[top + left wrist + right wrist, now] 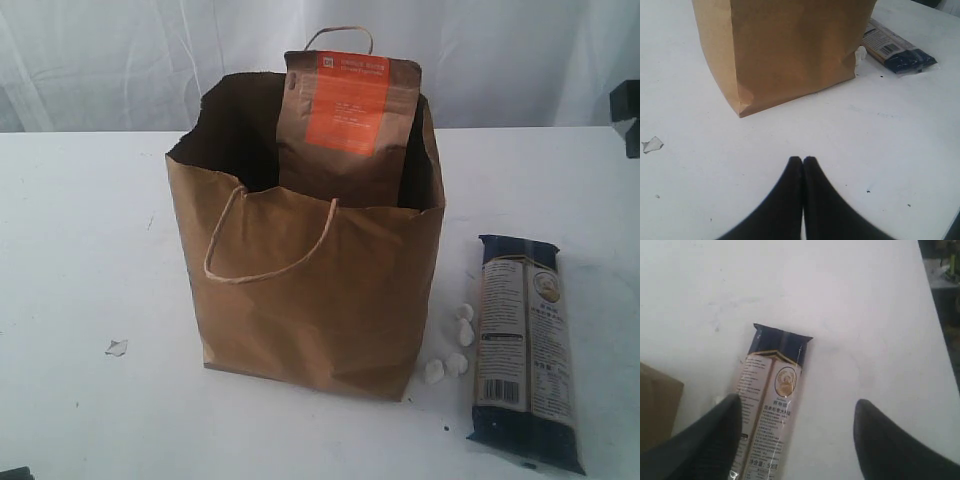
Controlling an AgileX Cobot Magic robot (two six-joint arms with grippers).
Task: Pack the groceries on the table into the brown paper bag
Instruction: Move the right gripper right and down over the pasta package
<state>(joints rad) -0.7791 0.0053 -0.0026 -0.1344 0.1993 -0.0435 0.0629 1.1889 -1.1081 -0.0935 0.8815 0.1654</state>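
Note:
The brown paper bag [310, 290] stands open in the middle of the white table [80, 250]. A brown pouch with an orange label [348, 125] sticks upright out of it. To the bag's right the long dark-blue noodle packet [522, 345] lies flat on the table. My left gripper [803, 160] is shut and empty, low over the table in front of the bag [785, 50], with the packet's end [897, 50] beyond. My right gripper [797, 407] is open above the noodle packet [771, 395], one finger over its edge, nothing held. My right gripper shows in part at the right edge of the exterior view.
Small white scraps [452, 345] lie between the bag and the packet. A torn bit of film [117, 347] lies on the table left of the bag. The table's edge [932, 330] runs well to the right of the packet in the right wrist view.

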